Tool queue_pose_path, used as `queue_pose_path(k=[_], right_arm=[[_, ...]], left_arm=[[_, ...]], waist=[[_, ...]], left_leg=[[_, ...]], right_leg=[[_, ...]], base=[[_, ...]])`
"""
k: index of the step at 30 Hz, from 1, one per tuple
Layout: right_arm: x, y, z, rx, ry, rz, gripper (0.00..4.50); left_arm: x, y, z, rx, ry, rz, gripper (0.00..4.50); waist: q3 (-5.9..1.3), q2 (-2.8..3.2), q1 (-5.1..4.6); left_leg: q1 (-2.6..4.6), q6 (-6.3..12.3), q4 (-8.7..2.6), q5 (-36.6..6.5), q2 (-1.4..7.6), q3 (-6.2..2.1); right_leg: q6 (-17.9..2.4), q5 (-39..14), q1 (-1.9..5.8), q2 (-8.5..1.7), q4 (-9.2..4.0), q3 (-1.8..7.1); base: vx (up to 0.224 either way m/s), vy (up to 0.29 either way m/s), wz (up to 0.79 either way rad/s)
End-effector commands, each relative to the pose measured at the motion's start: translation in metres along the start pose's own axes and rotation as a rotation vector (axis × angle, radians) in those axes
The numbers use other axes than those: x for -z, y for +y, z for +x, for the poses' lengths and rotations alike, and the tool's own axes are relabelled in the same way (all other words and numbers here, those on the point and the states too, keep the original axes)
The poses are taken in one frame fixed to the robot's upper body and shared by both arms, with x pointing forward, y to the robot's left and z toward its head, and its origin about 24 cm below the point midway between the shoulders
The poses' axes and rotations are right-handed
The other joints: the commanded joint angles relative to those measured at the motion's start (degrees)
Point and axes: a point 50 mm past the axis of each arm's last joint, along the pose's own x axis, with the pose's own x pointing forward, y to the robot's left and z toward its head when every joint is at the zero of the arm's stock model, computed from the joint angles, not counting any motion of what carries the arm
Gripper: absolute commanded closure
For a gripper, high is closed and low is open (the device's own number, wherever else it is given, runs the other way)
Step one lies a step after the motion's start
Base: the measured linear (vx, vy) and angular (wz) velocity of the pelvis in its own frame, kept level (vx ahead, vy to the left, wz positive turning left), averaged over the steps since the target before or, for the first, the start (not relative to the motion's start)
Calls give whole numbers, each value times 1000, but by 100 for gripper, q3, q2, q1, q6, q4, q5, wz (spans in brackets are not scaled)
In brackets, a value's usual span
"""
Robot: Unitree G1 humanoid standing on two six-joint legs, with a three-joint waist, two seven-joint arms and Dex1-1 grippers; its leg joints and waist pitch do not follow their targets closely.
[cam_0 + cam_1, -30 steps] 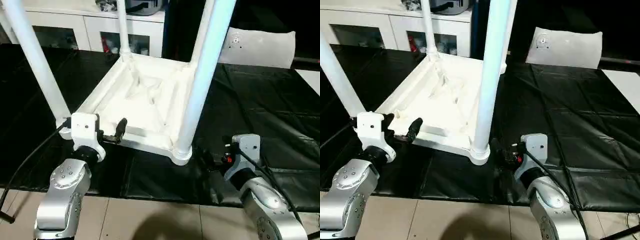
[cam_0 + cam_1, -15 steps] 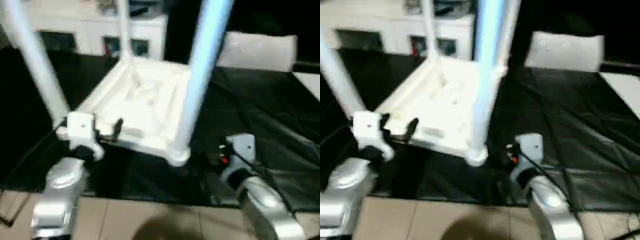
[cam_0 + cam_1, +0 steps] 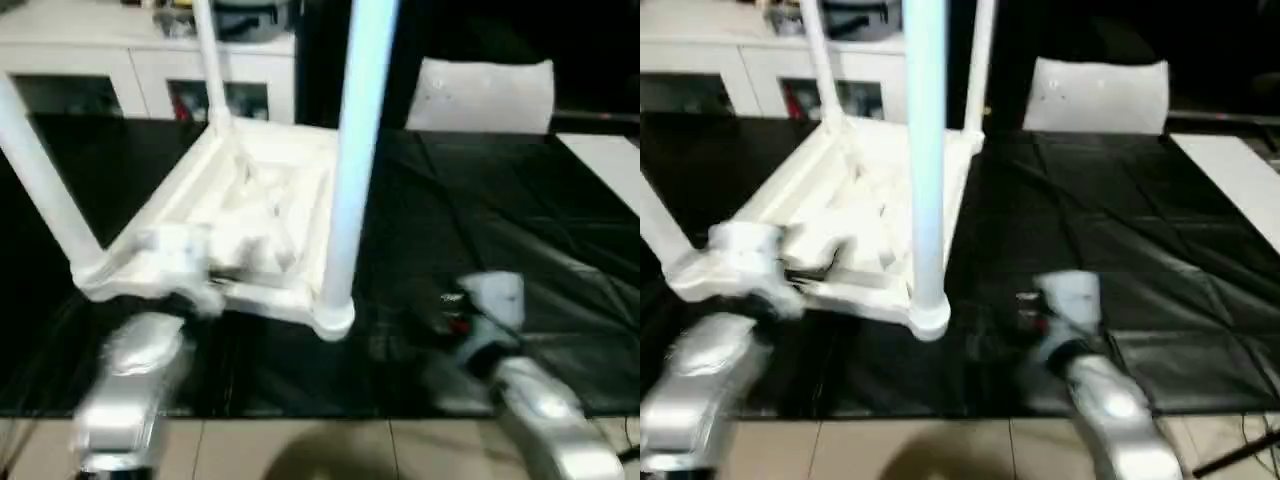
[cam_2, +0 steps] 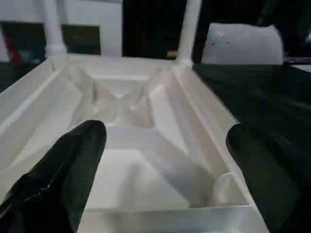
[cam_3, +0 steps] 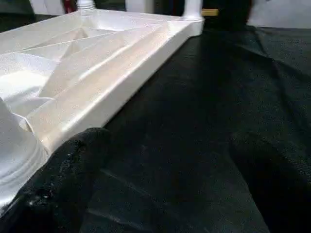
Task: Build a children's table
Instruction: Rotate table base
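A: Four legs stand up from the children's table [image 3: 262,215], which lies upside down on the black sheet [image 3: 500,200], ribbed underside up; it's all white plastic.

B: The leg tops are cut off by the frame, and the head views are smeared, so the left gripper [image 4: 160,145] at the near rim is hard to make out there.

A: Its wrist view shows both black fingers [image 4: 73,155] spread wide over the tabletop's hollow, gripping nothing.

B: The right gripper [image 5: 165,150] is wide open too and empty, over the sheet just beside the near corner socket [image 5: 14,145]. A whitish panel stands behind.
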Motion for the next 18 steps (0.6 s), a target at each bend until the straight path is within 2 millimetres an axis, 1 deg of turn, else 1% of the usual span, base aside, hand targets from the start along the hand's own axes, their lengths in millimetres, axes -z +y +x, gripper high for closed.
queue_pose_path(k=[1,2,3,4,5,6,7,8,9,10,11,12,13,14,15,16,17,18], right_arm=[[-3,5,2,-26,-18,-11,0],[-3,5,2,-27,-17,-14,0],[-3,5,3,-27,-17,-16,0],[-4,5,3,-27,-17,-18,0],[-4,4,2,-23,-25,-34,0],[-4,3,2,-20,-29,-41,0],[-4,3,2,-20,-29,-41,0],[-5,2,3,-23,-41,-59,0],[-6,2,3,-26,-44,-64,0],[-7,2,3,-26,-50,-82,0],[-7,2,4,-25,-54,-94,0],[-8,1,4,-24,-55,-105,0],[-8,1,5,-26,-58,-117,0],[-8,1,5,-29,-59,-121,0],[-8,1,5,-29,-59,-121,0],[-8,-1,6,-28,-57,-119,0],[-9,-2,7,-25,-55,-118,0],[-9,-3,7,-23,-55,-117,0]], left_arm=[[2,5,-3,-21,9,4,1],[2,6,-3,-22,10,4,1],[2,6,-3,-22,10,4,1],[2,6,-3,-22,10,5,1],[2,6,-4,-23,14,7,1],[2,6,-4,-23,16,8,1],[2,6,-4,-23,16,8,1],[3,6,-5,-20,13,-3,1],[3,6,-5,-18,7,-10,1],[4,6,-5,-14,18,-7,1],[5,6,-5,-12,27,-3,1],[5,7,-5,-6,26,-4,1],[4,6,-5,8,17,-12,1],[3,6,-5,20,7,-18,1],[3,6,-5,20,7,-18,1],[1,7,-3,54,0,-13,1],[0,8,-1,80,9,11,1],[-1,9,1,96,16,28,1]], waist=[[-355,87,-263],[-361,76,-362],[-338,63,-353],[-313,-39,-336],[-220,-184,-246],[-153,-409,48],[-125,-313,172],[-88,-262,187],[-83,-218,165],[-119,28,119],[-61,-18,18],[-217,101,24],[-202,62,-49],[-319,76,54],[-318,71,62],[-250,40,86],[-222,27,99],[-167,6,132]], left_leg=[[675,2005,-380,2070,239,-463],[1083,3081,-470,2527,758,-849],[1109,3341,-428,2778,854,-878],[900,3190,-356,2724,638,-656],[501,2649,-234,1960,179,-210],[-285,1878,256,349,-565,177],[-634,1156,556,235,-301,-3],[-589,607,260,587,-207,-10],[-535,551,-16,876,-169,10],[-323,584,-427,1351,-43,10],[-449,794,-449,1533,-54,-65],[33,1059,-321,1749,152,-184],[-71,1194,-333,2043,159,-249],[-81,1198,-192,3788,79,-269],[-79,1117,-193,4009,67,-274],[-106,904,-255,3610,47,-213],[-152,776,-299,3123,35,-165],[-193,499,-392,1882,32,-86]], right_leg=[[-99,2462,-410,43,348,-179],[-135,443,-1076,-369,533,-128],[-144,47,-1216,-496,580,-64],[-272,339,-1155,-615,387,72],[-487,812,-815,-648,-37,162],[-838,609,13,-777,-508,775],[-1413,400,295,-1195,-569,878],[-1715,496,185,-924,-483,536],[-1735,746,113,-733,-418,342],[-1594,1105,-8,-483,-295,-34],[-1423,1377,-37,-313,-167,-81],[-1311,1788,-381,-299,-10,-59],[-1294,2027,-315,-370,-1,-19],[-1115,3368,-317,-378,80,9],[-1058,3411,-328,-371,73,-7],[-1029,3021,-348,-415,-29,-9],[-1042,2784,-311,-445,-69,1],[-1079,2215,-279,-492,-144,24]], base=[[138,-35,9],[135,-69,5],[61,-58,7],[61,-58,7],[-9,-60,17],[0,0,0],[0,0,0],[82,-6,0],[0,0,0],[0,0,0],[56,32,0],[88,6,1],[88,6,1],[0,0,0],[0,0,0],[0,0,0],[0,0,0],[-61,9,-4]])
